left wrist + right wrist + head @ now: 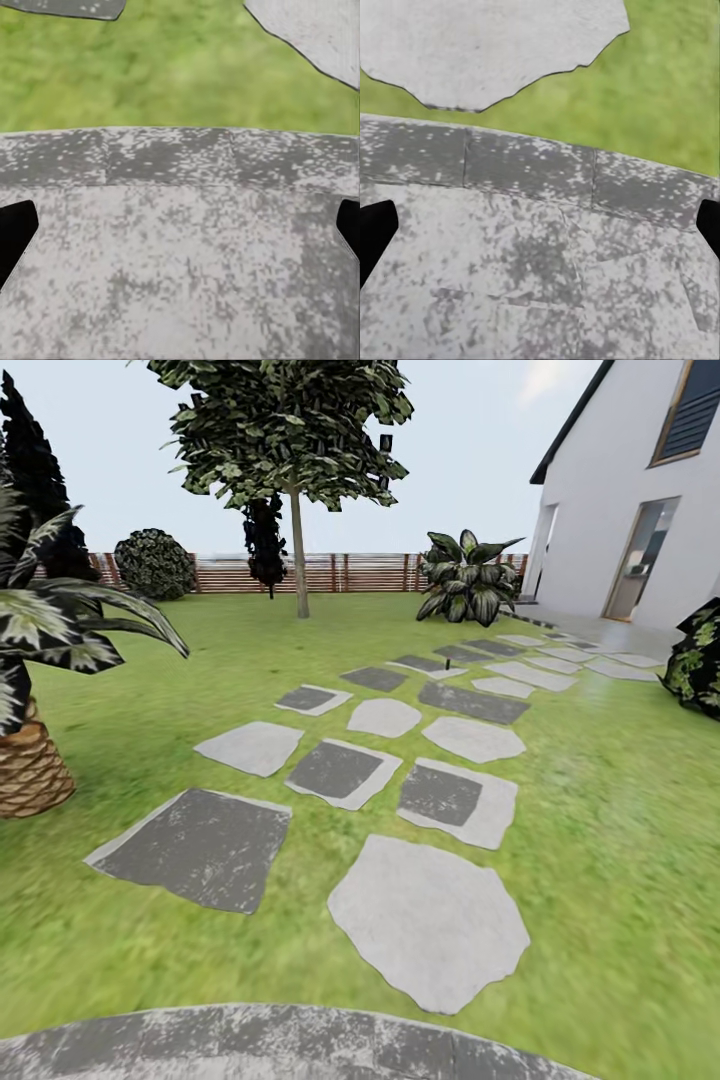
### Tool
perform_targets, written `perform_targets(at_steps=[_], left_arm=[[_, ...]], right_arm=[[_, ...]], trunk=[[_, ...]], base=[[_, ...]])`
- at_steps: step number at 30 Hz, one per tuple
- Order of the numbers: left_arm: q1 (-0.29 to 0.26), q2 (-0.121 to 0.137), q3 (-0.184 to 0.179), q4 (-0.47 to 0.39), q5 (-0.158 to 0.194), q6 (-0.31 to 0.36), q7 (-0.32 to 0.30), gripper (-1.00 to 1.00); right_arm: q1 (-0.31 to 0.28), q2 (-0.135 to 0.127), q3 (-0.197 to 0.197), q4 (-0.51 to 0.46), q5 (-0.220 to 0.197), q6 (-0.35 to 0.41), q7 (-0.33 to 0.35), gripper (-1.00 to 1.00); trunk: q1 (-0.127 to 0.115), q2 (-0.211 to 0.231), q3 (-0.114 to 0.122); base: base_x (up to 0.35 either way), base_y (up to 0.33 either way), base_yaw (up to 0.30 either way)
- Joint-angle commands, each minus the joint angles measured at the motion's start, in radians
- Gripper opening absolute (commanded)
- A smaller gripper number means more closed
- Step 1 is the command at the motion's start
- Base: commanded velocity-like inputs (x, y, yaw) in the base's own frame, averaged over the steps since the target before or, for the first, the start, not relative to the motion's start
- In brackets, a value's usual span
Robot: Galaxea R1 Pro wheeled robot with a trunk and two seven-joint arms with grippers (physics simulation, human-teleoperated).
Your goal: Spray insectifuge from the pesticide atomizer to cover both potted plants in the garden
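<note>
**Robot at the paved edge, atomizer and pots not yet found**

The head view looks across the lawn [620,830] along a run of grey stepping stones [428,920] toward the slat fence [350,572] and the white house [620,490]. A palm [40,660] stands at the left; a broad-leafed striped plant [468,578] sits beyond the stones. A thin dark post rises beside the far stones, too small to identify. I cannot locate the atomizer or either potted plant, so neither arm can be called nearer.

Each wrist view looks down on mottled paving [180,262]. The left gripper [180,232] and right gripper [540,229] show only dark fingertips at opposite edges, so both stand wide apart and empty. The next move is likely a drive forward along the path.
</note>
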Motion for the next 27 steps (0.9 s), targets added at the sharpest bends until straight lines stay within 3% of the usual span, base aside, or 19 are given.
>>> perform_targets(at_steps=[1, 27], left_arm=[[-0.001, 0.000, 0.000, 0.001, 0.000, -0.003, 0.000, 1.00], [-0.001, 0.000, 0.000, 0.001, 0.000, -0.003, 0.000, 1.00]], right_arm=[[-0.001, 0.000, 0.000, 0.001, 0.002, -0.003, -0.002, 1.00], [-0.001, 0.000, -0.001, 0.001, 0.002, -0.003, -0.002, 1.00]], trunk=[[0.000, 0.000, -0.001], [0.000, 0.000, -0.001]], base=[[0.338, 0.000, 0.000], [0.338, 0.000, 0.000]])
